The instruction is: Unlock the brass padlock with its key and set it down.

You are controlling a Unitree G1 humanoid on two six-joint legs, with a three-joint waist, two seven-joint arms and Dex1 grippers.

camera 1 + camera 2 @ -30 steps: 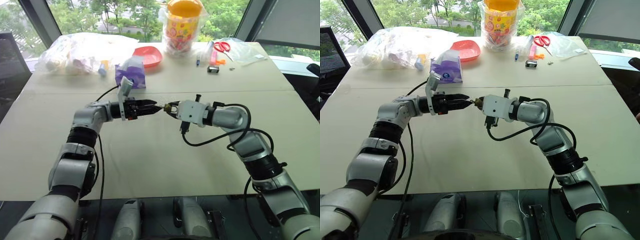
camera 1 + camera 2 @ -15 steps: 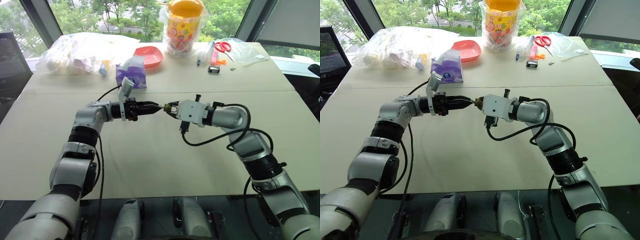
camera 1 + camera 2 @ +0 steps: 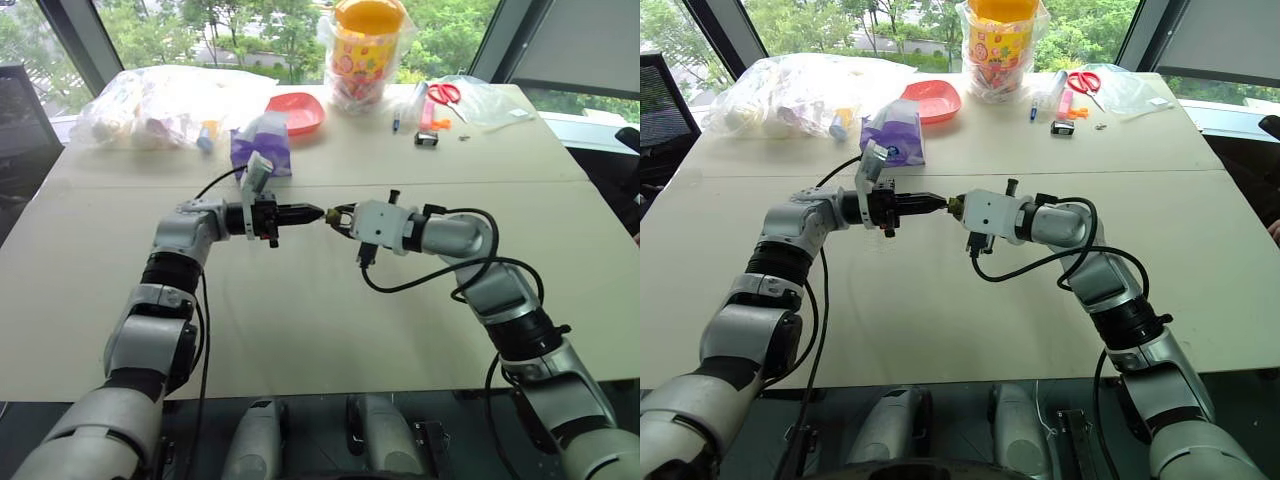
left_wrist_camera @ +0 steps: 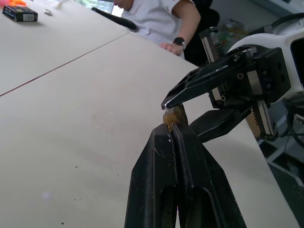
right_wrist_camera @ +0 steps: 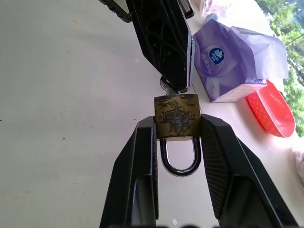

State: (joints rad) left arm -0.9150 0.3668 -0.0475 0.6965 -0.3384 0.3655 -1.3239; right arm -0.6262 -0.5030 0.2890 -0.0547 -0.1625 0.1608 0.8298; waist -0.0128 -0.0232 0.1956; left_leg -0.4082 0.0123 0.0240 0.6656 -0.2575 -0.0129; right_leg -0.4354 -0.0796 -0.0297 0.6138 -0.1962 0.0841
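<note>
While our right hand [image 5: 176, 142] clamps the small yellow-brass padlock [image 5: 176, 117], shackle still closed, our left hand [image 4: 172, 137] pinches the tiny silvery key [image 5: 166, 85] at its keyhole; turning and setting down remain.

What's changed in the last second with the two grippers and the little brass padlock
The left gripper has closed its black fingers at the base of the small yellow-brass padlock, pinching the tiny silvery key there, and its wrist rolled a little. The right gripper stayed clamped on the padlock's body, silvery shackle still closed, both arms in place above the beige table.
</note>
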